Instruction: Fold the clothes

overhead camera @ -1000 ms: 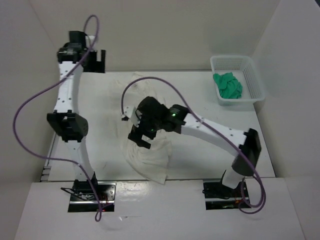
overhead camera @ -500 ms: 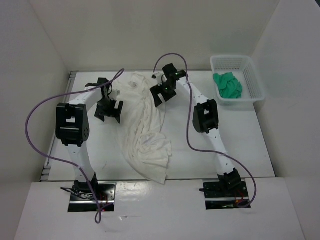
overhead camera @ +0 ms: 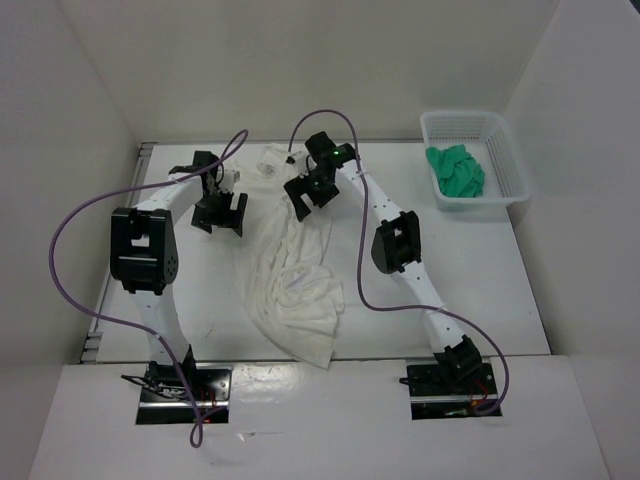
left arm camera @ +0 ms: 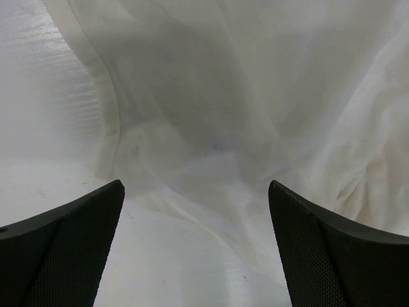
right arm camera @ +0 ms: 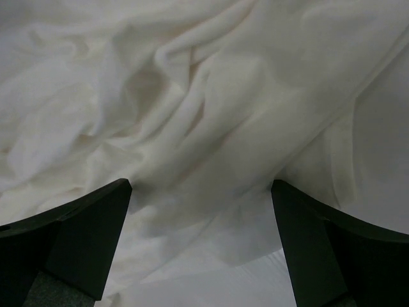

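The clothes [overhead camera: 295,290] are one white wrinkled garment, lying bunched in a long strip from the table's far middle down to the near edge. My left gripper [overhead camera: 221,222] hovers open at the garment's far left edge. In the left wrist view the thin cloth edge [left arm camera: 255,96] lies on the table ahead of the open left gripper [left arm camera: 195,187]. My right gripper [overhead camera: 311,198] is open over the garment's far right part. In the right wrist view, folds of the clothes [right arm camera: 211,96] fill the picture beyond the open right gripper [right arm camera: 200,187]. Neither gripper holds anything.
A white mesh basket [overhead camera: 500,128] stands at the far right corner with a green cloth [overhead camera: 455,170] inside. White walls close in the table [overhead camera: 470,280] on the left, back and right. Purple cables loop off both arms.
A second ago the left arm was raised at the far left wall and the right gripper was over the garment's middle. Both have moved to the garment's far end, the right one lastly drifting left.
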`<state>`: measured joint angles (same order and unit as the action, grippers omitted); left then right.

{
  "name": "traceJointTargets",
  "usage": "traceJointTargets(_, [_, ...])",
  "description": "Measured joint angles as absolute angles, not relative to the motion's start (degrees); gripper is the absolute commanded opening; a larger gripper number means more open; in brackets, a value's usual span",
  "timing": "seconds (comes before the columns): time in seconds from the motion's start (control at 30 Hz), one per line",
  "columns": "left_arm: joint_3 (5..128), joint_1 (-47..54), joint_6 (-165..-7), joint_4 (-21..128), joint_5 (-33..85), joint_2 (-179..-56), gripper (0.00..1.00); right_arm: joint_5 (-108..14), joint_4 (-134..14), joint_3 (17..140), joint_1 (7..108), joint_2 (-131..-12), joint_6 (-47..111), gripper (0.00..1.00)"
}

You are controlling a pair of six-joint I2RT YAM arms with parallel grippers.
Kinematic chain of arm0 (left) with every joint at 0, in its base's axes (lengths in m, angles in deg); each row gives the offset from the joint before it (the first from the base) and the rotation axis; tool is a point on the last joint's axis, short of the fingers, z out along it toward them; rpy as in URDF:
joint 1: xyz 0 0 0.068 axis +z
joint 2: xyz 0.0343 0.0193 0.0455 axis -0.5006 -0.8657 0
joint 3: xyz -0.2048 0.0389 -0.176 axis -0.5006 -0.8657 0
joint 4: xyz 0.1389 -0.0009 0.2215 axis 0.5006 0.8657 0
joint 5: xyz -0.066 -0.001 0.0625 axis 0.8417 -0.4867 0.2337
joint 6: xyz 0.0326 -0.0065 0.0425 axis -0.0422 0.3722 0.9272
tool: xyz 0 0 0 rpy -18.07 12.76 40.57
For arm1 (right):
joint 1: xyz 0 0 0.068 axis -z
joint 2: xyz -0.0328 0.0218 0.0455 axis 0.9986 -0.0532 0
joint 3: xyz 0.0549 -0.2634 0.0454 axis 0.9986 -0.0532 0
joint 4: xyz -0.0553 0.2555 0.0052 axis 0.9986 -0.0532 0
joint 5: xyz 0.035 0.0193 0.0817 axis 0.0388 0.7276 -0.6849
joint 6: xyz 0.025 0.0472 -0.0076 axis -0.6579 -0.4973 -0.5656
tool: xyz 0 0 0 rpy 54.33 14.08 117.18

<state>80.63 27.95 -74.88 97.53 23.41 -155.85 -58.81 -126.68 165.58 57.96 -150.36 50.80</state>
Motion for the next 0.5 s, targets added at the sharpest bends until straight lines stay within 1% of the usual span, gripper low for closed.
traceJointTargets(0.17, [80.1,27.9,-74.9,97.2,23.5,-156.2,0.99,-52.8,-126.7,165.2,57.5,-150.6,50.2,0.99])
traceJointTargets(0.2, [80.0,27.9,-74.9,97.2,23.5,-156.3,0.99,-51.2,-126.7,165.2,57.4,-150.6,50.0,0.92])
traceJointTargets(0.23, [80.0,27.8,-74.9,97.1,23.5,-156.4,0.96,-49.3,-126.6,165.2,57.4,-150.6,49.8,0.84])
traceJointTargets(0.27, [80.0,27.8,-75.0,97.0,23.5,-156.6,0.95,-47.9,-126.4,164.9,57.4,-150.6,49.6,0.73])
traceJointTargets(0.3, [80.0,27.8,-75.0,96.8,23.5,-156.9,0.94,-46.5,-126.3,164.6,57.2,-150.6,49.4,0.55])
traceJointTargets(0.37, [80.0,27.6,-75.0,96.4,23.4,-157.7,0.9,-43.5,-126.0,164.3,57.1,-150.6,48.9,0.37])
traceJointTargets(0.4, [79.9,27.6,-75.0,96.3,23.4,-158.1,0.88,-42.4,-126.0,164.2,57.1,-150.6,48.5,0.23])
traceJointTargets(0.43, [79.8,27.5,-75.0,96.2,23.3,-158.6,0.85,-41.6,-125.9,164.1,57.1,-150.5,48.4,0.17])
traceJointTargets(0.47, [79.8,27.4,-74.9,96.3,23.0,-158.6,0.78,-40.5,-125.8,163.9,57.1,-150.5,48.0,0.12])
traceJointTargets(0.5, [79.8,27.4,-75.0,96.3,22.8,-158.7,0.75,-39.6,-125.6,163.8,57.1,-150.4,47.8,0.04])
